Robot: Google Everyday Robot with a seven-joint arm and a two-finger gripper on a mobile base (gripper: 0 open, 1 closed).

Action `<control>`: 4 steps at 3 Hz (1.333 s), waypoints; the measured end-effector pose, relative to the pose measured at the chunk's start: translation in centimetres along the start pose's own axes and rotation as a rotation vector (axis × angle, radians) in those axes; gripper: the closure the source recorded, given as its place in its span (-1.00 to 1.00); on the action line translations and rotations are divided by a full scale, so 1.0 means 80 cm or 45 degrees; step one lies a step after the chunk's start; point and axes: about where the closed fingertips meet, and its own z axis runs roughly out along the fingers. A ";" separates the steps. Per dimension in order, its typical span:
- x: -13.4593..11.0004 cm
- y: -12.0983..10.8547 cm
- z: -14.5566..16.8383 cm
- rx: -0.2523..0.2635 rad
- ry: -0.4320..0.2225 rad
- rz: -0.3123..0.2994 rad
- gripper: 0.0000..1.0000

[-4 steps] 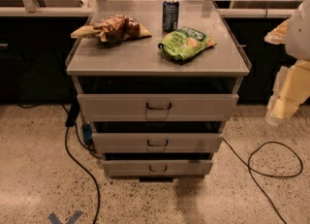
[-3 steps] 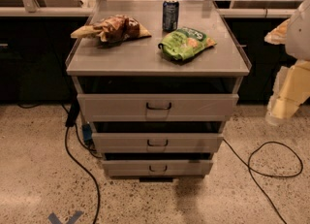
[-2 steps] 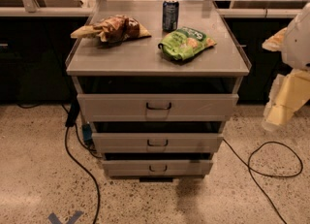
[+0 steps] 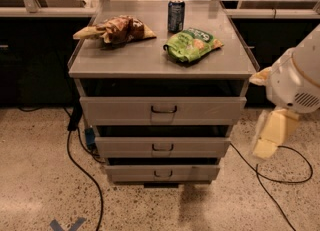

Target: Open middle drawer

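The grey metal cabinet [image 4: 80, 67] has three stacked drawers. The middle drawer [image 4: 200, 147] is the shallow front between the taller top drawer [image 4: 210, 110] and the lowest drawer [image 4: 195, 173]. Its small dark wire handle [image 4: 162, 147] sits at centre. No tray interior shows; only a dark gap lies above its front. My gripper [image 4: 265, 142] hangs pale yellow under the white arm housing [image 4: 295, 82] at the right. It is beside the cabinet's right side, well above the level of the middle drawer and apart from it.
On the cabinet top lie a brown snack bag [image 4: 117, 29], a green chip bag [image 4: 192, 44] and a blue can [image 4: 175, 15]. Black cables [image 4: 80, 160] run over the speckled floor at left and at right [image 4: 280, 175]. Dark counters stand behind.
My arm and gripper have moved down and to the left, closer to the cabinet's right side. The drawers and the items on top have not moved.
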 end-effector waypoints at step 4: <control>-0.004 0.027 0.086 0.036 -0.029 -0.076 -1.00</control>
